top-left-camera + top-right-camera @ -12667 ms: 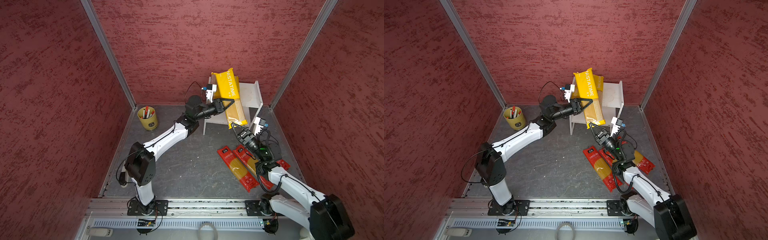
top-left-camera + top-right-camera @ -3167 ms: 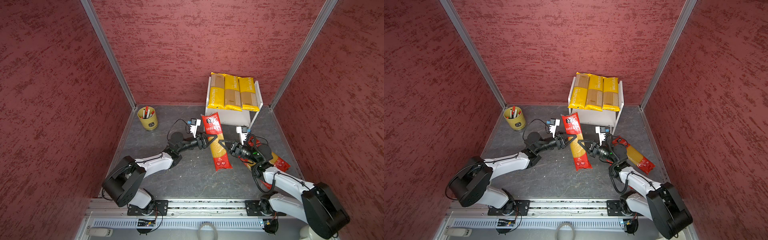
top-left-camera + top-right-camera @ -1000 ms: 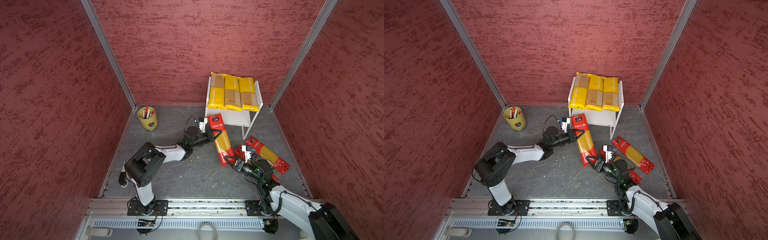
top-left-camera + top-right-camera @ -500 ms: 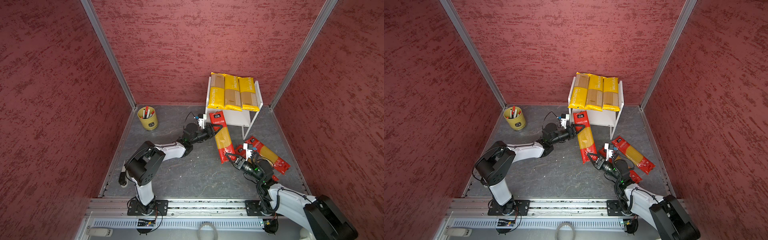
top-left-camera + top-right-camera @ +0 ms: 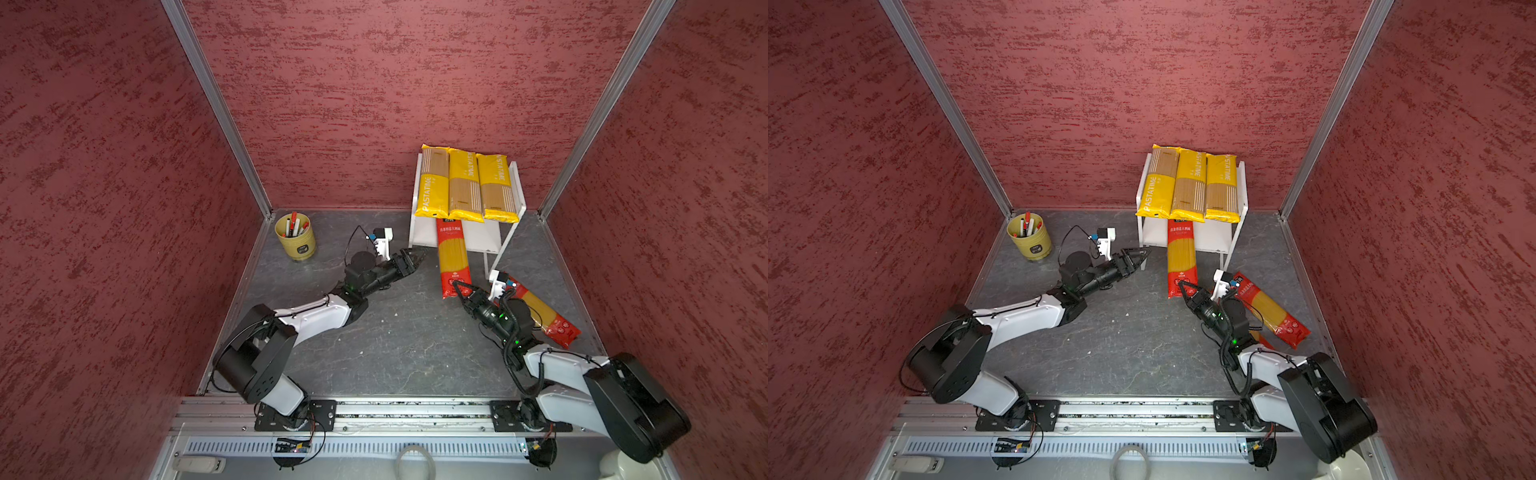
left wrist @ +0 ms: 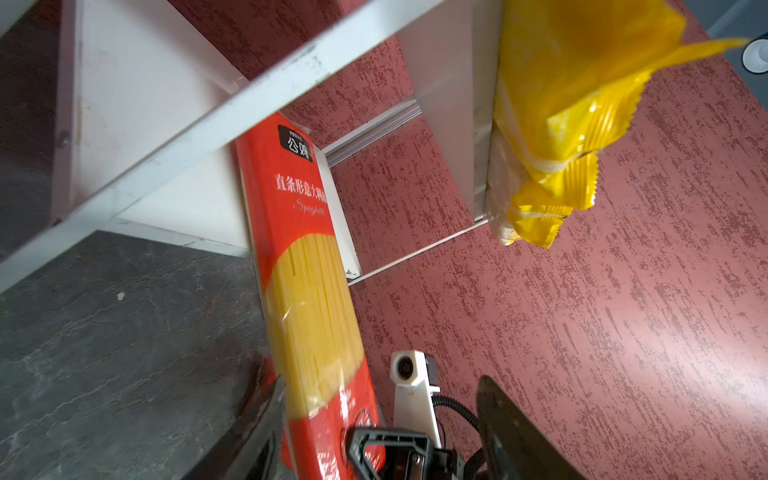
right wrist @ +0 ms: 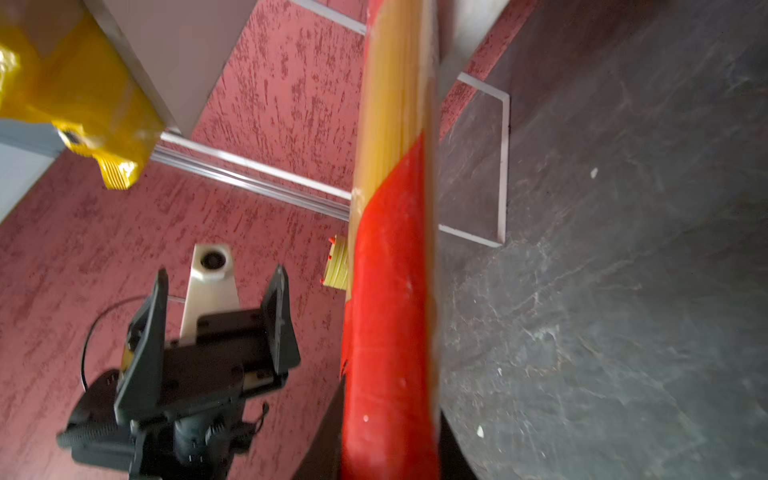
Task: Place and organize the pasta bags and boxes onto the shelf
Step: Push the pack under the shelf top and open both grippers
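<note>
The right jaws are pinching the near end of the held red pack (image 5: pixel 453 257) (image 5: pixel 1181 257), one jaw on each flat side (the right wrist view shows this best, with the pack (image 7: pixel 395 291) running up through its middle). The pack points away from the right arm (image 5: pixel 561 365) toward the shelf (image 5: pixel 482 240). Its far end lies on the lower board, under the top board. Its near part is over the grey surface (image 5: pixel 395 345), but it cannot be told whether it touches there. In both top views the far end disappears below the three yellow packs (image 5: pixel 465 185), which lie side by side on the top board and hang a little over its front edge.

The left jaws are spread apart and hold nothing. They are near the left front leg of the shelf, to the left of the held red pack and apart from it. In the left wrist view a white leg of the shelf crosses slantwise in front of the pack (image 6: pixel 311 299).

On the other side, the right front leg stands just beside the pack. A loose red pack (image 5: pixel 540 309) lies slanted on the surface at the right, partly hidden by the right arm. The cup of pens (image 5: pixel 296 241) stands near the back left corner, well apart from both pairs of jaws.
</note>
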Controlling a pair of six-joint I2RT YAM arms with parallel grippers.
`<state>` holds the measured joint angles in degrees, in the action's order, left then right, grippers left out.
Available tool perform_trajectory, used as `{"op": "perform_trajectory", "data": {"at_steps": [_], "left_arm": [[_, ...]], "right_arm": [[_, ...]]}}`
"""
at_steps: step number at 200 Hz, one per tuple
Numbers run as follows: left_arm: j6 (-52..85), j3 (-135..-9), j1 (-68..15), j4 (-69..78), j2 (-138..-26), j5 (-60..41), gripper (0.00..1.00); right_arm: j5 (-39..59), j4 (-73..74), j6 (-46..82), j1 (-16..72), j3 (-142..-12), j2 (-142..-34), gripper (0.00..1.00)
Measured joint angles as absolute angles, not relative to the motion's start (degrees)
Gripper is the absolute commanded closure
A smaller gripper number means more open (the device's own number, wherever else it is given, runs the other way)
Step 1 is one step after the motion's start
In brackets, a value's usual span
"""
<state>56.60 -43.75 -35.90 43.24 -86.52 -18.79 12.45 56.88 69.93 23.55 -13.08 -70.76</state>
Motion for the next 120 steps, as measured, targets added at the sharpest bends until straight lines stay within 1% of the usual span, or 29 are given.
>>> {"op": "perform_trajectory", "data": {"at_steps": [44, 63, 88, 106, 120], "left_arm": [[55.6, -37.3, -35.9, 41.7, -81.3, -15.6, 0.28], [54.9, -35.8, -35.9, 39.8, -79.6, -13.9, 0.28], [53.0, -35.3, -36.0, 36.9, -76.4, -11.5, 0.28], [51.5, -35.3, -36.1, 35.8, -74.5, -10.1, 0.28], [50.7, -35.3, -36.1, 35.0, -73.8, -9.2, 0.28]], "right_arm": [[10.2, 50.2, 73.4, 23.7, -24.4, -75.0, 0.98], [9.8, 50.4, 74.1, 24.1, -28.7, -79.7, 0.98], [10.2, 52.8, 75.9, 24.8, -33.1, -88.4, 0.98], [10.5, 56.6, 77.4, 25.1, -35.5, -93.3, 0.92], [10.8, 57.9, 78.3, 25.4, -37.1, -95.3, 0.8]]}}
